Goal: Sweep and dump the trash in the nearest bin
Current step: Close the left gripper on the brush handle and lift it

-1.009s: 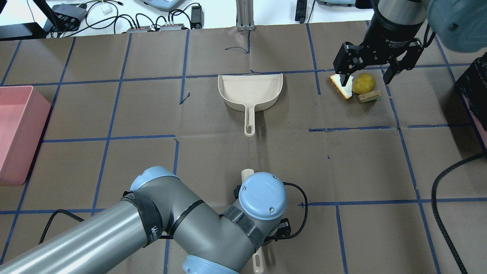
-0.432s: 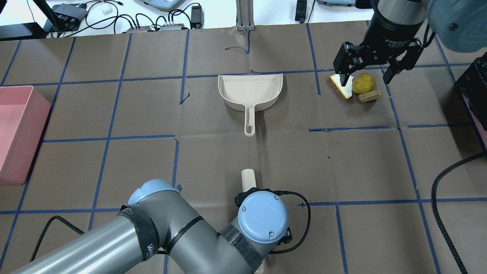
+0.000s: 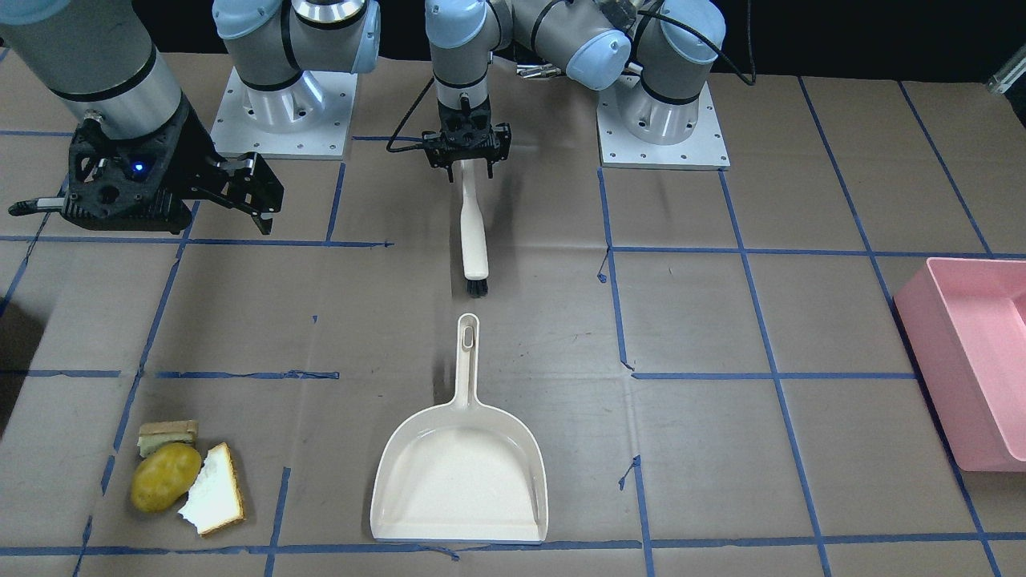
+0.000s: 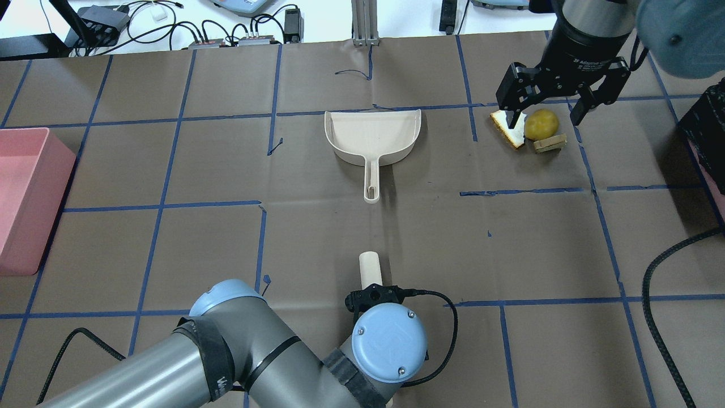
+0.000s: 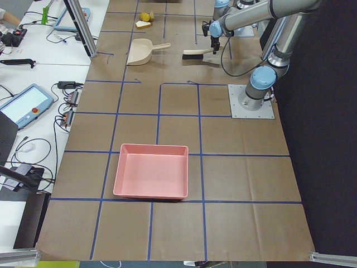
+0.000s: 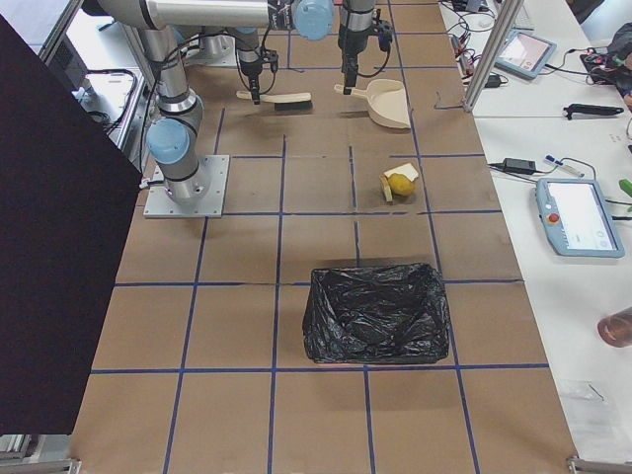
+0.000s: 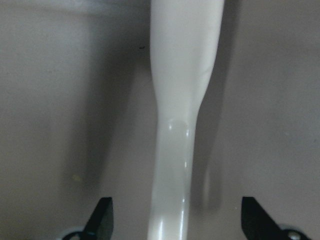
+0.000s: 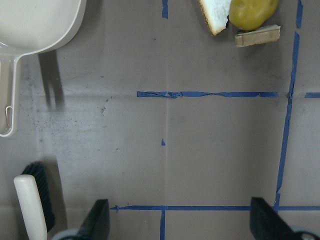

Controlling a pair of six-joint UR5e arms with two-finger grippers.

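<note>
At the far left edge of the counter (image 4: pixel 170 158) sits a pink bin (image 4: pixel 17 192), well apart from everything else. Near the middle, the left end effector (image 3: pixel 466 156) hangs over the handle of a white brush (image 3: pixel 473 232). Its fingers are spread wide on either side of the handle without touching it. The brush lies flat, with its dark bristles pointing at the handle of a cream dustpan (image 4: pixel 371 133), whose mouth faces away from the robot. Right of the dustpan, across a blue tape line, the trash sits bunched together: a bread slice (image 4: pixel 512 131), a potato-like lump (image 4: pixel 541 124) and a sandwich chunk (image 4: pixel 550 143), each touching its neighbour. The right end effector (image 4: pixel 545 120) hangs raised nearer the robot than them, fingers apart and holding nothing. A bin lined with black plastic (image 6: pixel 375 314) stands furthest right, beyond the trash.
</note>
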